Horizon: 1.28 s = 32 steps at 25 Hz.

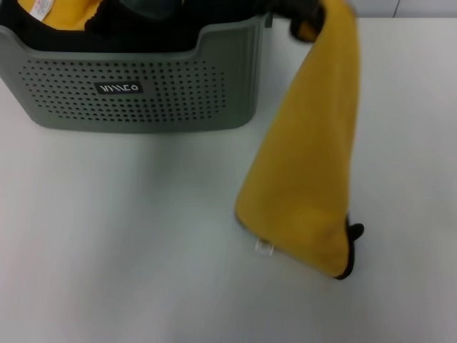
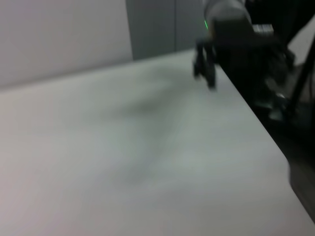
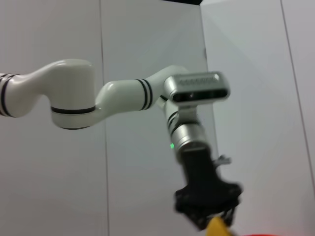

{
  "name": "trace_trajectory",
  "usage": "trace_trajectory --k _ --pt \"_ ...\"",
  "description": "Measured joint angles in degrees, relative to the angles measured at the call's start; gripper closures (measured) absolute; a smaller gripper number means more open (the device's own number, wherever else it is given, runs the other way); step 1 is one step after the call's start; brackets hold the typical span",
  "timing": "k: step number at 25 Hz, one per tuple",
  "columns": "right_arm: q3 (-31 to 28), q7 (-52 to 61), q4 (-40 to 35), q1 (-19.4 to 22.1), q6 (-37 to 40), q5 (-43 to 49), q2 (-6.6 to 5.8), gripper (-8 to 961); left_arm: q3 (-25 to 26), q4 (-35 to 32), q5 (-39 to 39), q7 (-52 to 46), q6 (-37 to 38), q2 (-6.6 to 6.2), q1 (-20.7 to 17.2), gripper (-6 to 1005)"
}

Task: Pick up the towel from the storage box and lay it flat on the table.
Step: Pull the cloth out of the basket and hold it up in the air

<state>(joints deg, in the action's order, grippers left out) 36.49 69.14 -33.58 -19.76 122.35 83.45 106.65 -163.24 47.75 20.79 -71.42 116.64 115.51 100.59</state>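
Note:
The mustard-yellow towel (image 1: 307, 171) hangs in a long fold to the right of the storage box (image 1: 143, 93), over the white table (image 1: 107, 236). Its white tag (image 1: 265, 247) and black edging are at the low end, close to the tabletop. My left gripper (image 1: 303, 21) is shut on the towel's top end, just past the box's right corner. The right wrist view shows this gripper (image 3: 209, 221) pinching a yellow tip of the towel (image 3: 217, 228). My right gripper (image 2: 204, 69) shows only in the left wrist view, held roughly level over the table's edge.
Inside the box lie another yellow cloth with a white label (image 1: 46, 8) and black fabric (image 1: 143, 32). The table (image 2: 123, 162) stretches wide in front of and right of the box. Dark equipment (image 2: 275, 73) stands beyond the table's edge.

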Motion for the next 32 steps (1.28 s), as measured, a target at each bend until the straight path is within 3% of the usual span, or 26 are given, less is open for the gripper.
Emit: trace_trajectory --k 5,10,17,25,32 --pt "1.0 0.0 0.4 -2.6 -4.0 3.8 -0.29 186 0.0 0.2 7.0 0.6 0.2 1.98 0.0 975" --pt "1.3 -0.6 2.3 -5.7 -8.8 9.4 -0.74 186 0.1 0.3 8.1 1.2 0.4 3.29 1.4 976" --pt "4.6 -1.5 3.9 -12.5 -22.0 18.9 -0.68 186 0.2 2.5 7.6 2.7 0.8 3.49 4.8 978" --pt "14.4 -1.7 3.3 -17.9 -28.1 20.3 -3.77 187 0.2 2.0 10.3 4.5 0.7 3.97 10.8 977" --pt "14.8 -2.0 3.2 -21.0 -29.1 24.4 -4.61 187 0.1 -0.3 11.6 4.0 0.5 4.27 13.8 977"
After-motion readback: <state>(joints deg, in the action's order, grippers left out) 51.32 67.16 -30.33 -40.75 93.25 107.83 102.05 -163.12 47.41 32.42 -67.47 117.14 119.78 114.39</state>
